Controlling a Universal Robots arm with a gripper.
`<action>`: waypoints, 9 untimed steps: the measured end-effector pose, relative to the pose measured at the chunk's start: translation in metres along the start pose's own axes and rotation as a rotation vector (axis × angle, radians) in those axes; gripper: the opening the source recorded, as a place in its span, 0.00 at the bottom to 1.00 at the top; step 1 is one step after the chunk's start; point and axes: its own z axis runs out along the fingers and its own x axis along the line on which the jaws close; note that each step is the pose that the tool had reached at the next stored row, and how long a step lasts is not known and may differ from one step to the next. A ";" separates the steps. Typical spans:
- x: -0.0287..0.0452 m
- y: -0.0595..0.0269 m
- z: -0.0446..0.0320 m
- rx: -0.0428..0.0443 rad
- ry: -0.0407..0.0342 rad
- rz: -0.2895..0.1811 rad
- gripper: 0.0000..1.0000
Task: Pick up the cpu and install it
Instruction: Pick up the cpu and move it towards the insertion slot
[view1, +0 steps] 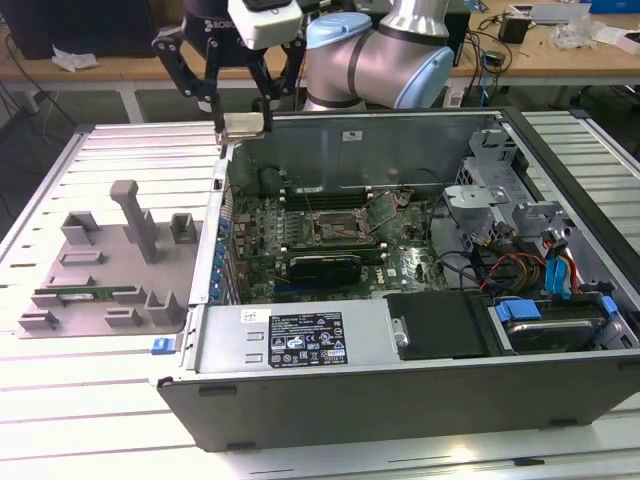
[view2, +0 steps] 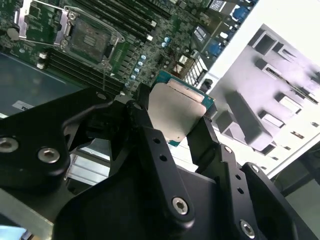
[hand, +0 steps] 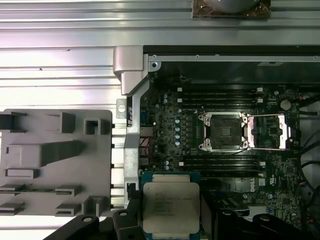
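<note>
Pincer (view1: 245, 118) clamped on cpu (view1: 244, 125) by two opposite edges, silver top turned toward the cameras in both wrist views. Held aloft in upper left of exterior view, right above the corner of the open computer case (view1: 400, 145). Motherboard socket (view1: 335, 225) mid-frame, retaining frame swung open, well apart from cpu. Grey parts tray (view1: 100, 290) on tabletop (view1: 120, 420) at the exterior view's left, memory stick (view1: 85, 296) lying in it.

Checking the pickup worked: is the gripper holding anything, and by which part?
The gripper holds the cpu, fingers pressing two opposite edges, its metal top uncovered.
</note>
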 end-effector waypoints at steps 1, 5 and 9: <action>-0.0024 0.0000 0.0000 0.0000 0.0001 0.000 0.55; -0.0165 0.0002 -0.0001 0.0001 0.0001 0.000 0.55; -0.0311 0.0004 -0.0001 0.0000 0.0001 0.000 0.55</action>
